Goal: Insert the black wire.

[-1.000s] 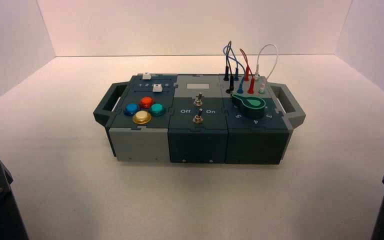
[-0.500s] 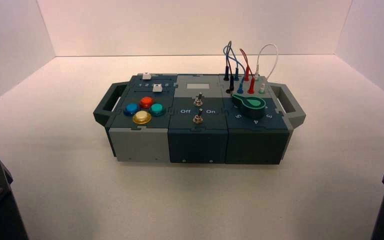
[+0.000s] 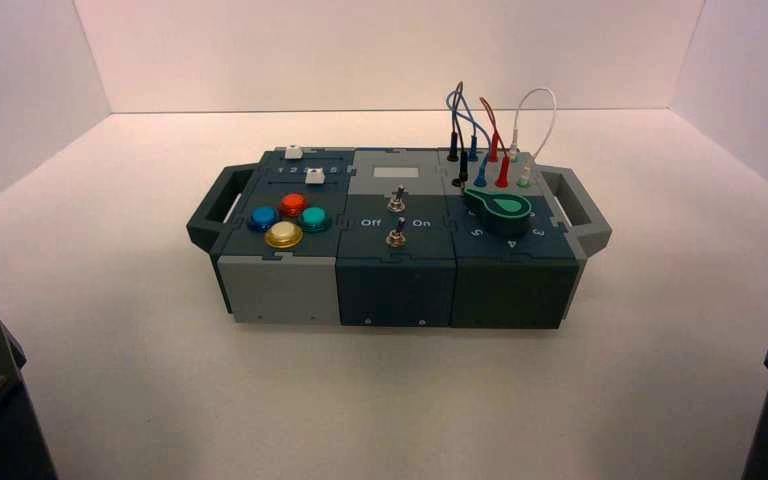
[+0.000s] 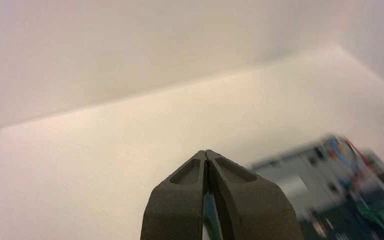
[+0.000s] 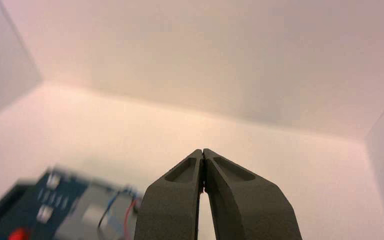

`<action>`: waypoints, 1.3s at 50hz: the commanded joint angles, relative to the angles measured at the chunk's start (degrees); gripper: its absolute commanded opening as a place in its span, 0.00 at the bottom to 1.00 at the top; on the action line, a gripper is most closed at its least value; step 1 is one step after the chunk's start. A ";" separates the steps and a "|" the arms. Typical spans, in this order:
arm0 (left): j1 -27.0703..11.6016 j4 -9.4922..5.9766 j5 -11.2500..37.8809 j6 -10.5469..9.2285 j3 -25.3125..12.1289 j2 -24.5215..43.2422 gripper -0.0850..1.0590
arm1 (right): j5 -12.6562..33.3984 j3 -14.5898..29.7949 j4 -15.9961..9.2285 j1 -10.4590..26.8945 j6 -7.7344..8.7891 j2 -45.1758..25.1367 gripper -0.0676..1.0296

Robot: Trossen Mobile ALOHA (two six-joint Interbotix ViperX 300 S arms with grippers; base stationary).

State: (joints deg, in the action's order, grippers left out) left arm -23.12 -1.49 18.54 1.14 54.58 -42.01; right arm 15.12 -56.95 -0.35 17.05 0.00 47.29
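As you look at the box's far right part, the black wire [image 3: 459,120] arches upright, its long axis running from the far socket row to the near one, both plugs pointing down (the blue lead [image 3: 474,119] loops just beside). Your left gripper [image 4: 206,152] and right gripper [image 5: 203,151], moving above the table, are closed and empty.

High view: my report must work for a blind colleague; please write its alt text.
A box of coloured buttons and switches stands on a pale table, a black wire looping above its far right part beside blue, red and white ones. Both robot arms show at the near corners.
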 commanded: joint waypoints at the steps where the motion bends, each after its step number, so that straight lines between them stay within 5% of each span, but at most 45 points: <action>1: -3.60 -0.62 4.22 0.53 -3.60 2.37 0.04 | 4.75 2.90 -1.32 1.49 0.09 -1.05 0.04; 14: -10.72 -1.85 8.88 1.23 -4.83 5.19 0.04 | 14.85 4.39 -6.77 1.67 0.35 -1.93 0.04; 24: -11.87 -5.54 12.30 2.11 -4.83 8.61 0.05 | 23.38 6.50 -9.58 1.85 1.85 -4.48 0.04; 32: -12.04 -8.61 14.24 6.06 -5.01 10.90 0.05 | 25.22 7.38 -12.13 4.75 4.13 -7.82 0.04; 44: -12.04 -18.19 18.81 13.71 -6.59 13.54 0.05 | 25.49 10.20 -13.45 11.87 4.48 -16.26 0.05; 48: -12.04 -21.09 18.98 17.14 -6.50 14.85 0.05 | 24.96 10.72 -13.36 12.74 4.04 -17.93 0.18; 56: -12.04 -23.99 19.42 21.71 -6.86 17.05 0.05 | 23.38 10.37 -11.87 12.66 3.78 -18.63 0.25; 65: -12.04 -26.37 19.86 25.14 -7.56 18.63 0.05 | 23.73 10.72 -7.29 13.36 3.60 -20.39 0.32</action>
State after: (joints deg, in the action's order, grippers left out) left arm -35.16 -26.81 38.32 25.31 49.13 -23.47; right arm 39.02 -47.90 -9.23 29.62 3.87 27.25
